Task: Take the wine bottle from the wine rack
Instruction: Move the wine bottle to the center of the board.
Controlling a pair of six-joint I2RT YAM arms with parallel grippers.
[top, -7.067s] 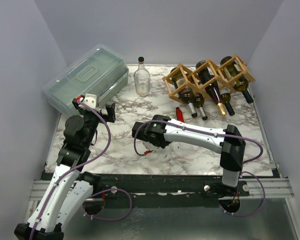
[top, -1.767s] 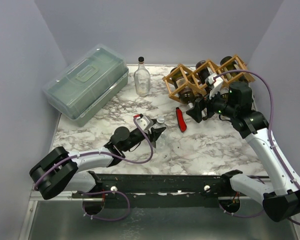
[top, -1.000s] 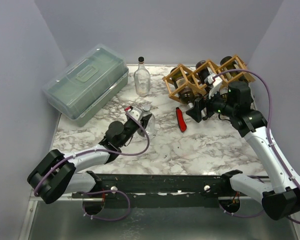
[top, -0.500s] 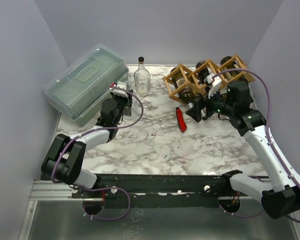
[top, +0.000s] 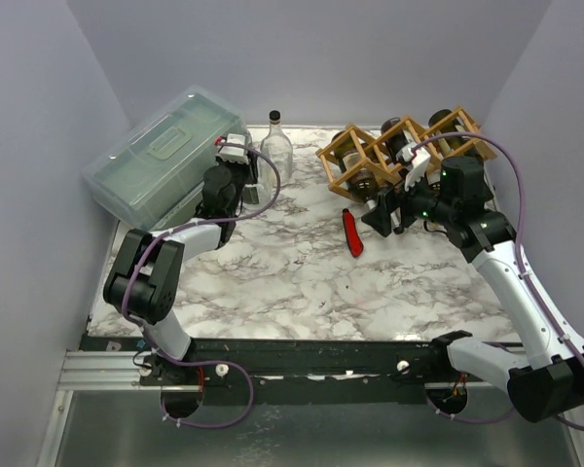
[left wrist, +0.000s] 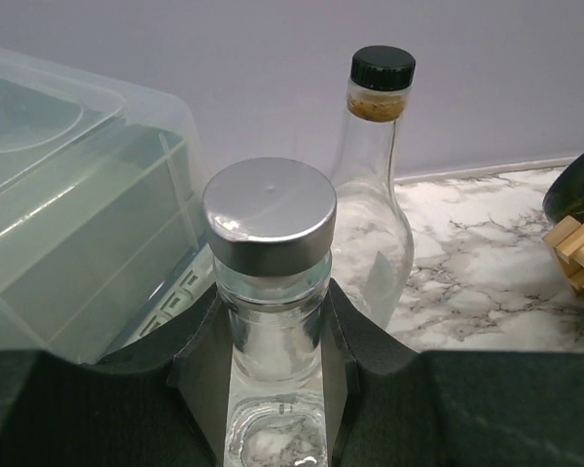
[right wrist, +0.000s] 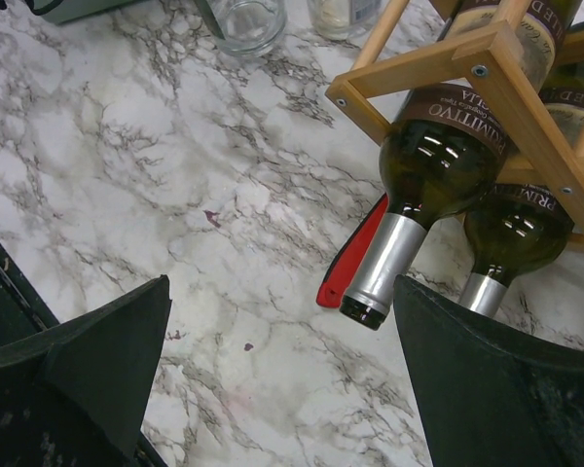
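The wooden wine rack (top: pixel 401 146) stands at the back right with several dark wine bottles lying in its cells, necks pointing forward. My right gripper (top: pixel 383 216) hangs open just in front of it. In the right wrist view the rack (right wrist: pixel 420 64) fills the top right. A silver-foiled wine bottle (right wrist: pixel 436 161) points down between my wide-open fingers (right wrist: pixel 97 350), its mouth close to the right one, and nothing is gripped. My left gripper (left wrist: pixel 271 336) is shut on the neck of a small clear bottle (left wrist: pixel 271 219) with a silver cap.
A translucent green-grey lidded box (top: pixel 165 165) sits at the back left, right beside my left gripper (top: pixel 241 173). A clear glass bottle with a black cap (top: pixel 275 151) stands next to it. A flat red tool (top: pixel 352 233) lies on the marble below the bottle necks.
My left arm has swung from the table's middle to the back left, carrying the small clear bottle next to the box and the black-capped bottle. The right arm has moved over to the wine rack.
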